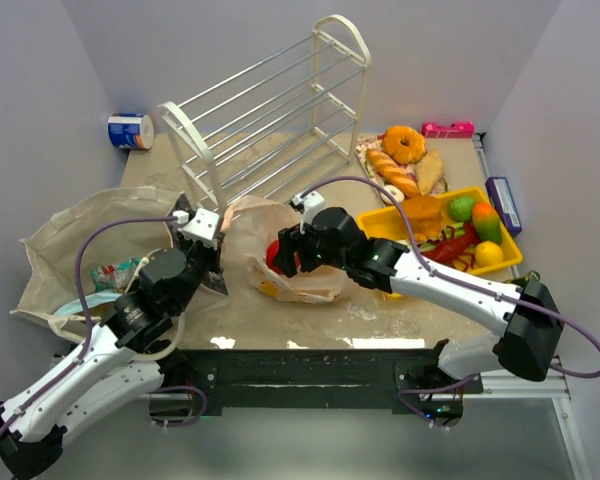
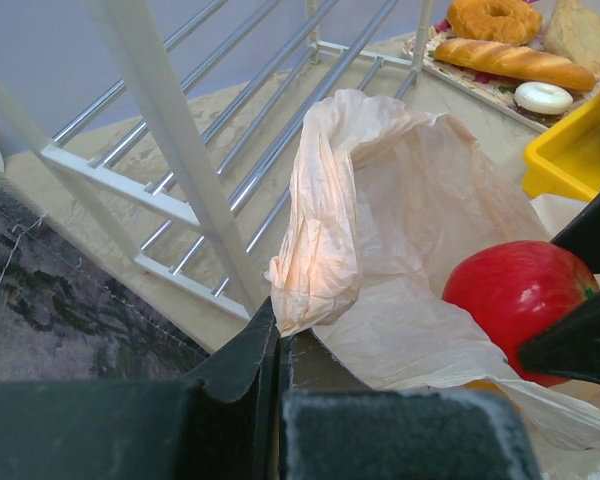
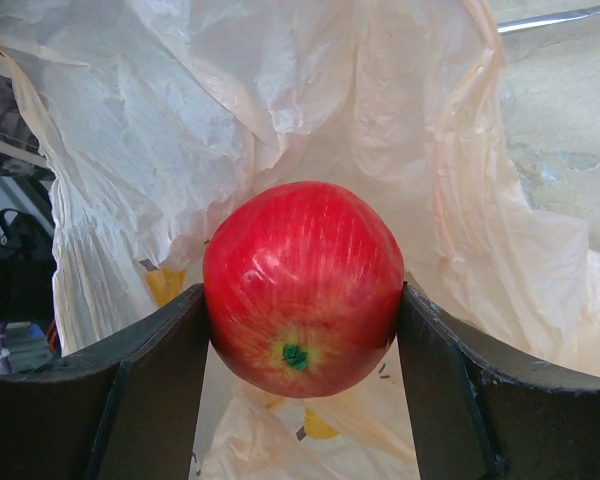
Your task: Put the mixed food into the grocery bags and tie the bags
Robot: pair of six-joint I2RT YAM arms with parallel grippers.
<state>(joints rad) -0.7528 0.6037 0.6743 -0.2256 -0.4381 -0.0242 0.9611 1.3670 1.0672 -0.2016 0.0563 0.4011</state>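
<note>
At the middle of the table [image 1: 310, 318], the left gripper [image 2: 278, 350] pinches a gathered edge of the peach-pink plastic bag [image 2: 410, 190] right of the beige tote [image 1: 70, 235], while the right gripper [image 3: 302, 340] clamps the red apple [image 3: 300, 270] at that bag's open mouth.

We are seeing both arms pointing inward toward each other. The left arm [image 1: 80, 375] is slanting up and right. The left end effector [image 2: 277, 340] is pinching a fold of the peach-pink bag [image 2: 400, 190], fingers pressed together. The right arm [image 1: 450, 285] is lying extended leftward. The right end effector [image 3: 300, 300] is gripping the red apple [image 3: 300, 260] between both fingers.
</note>
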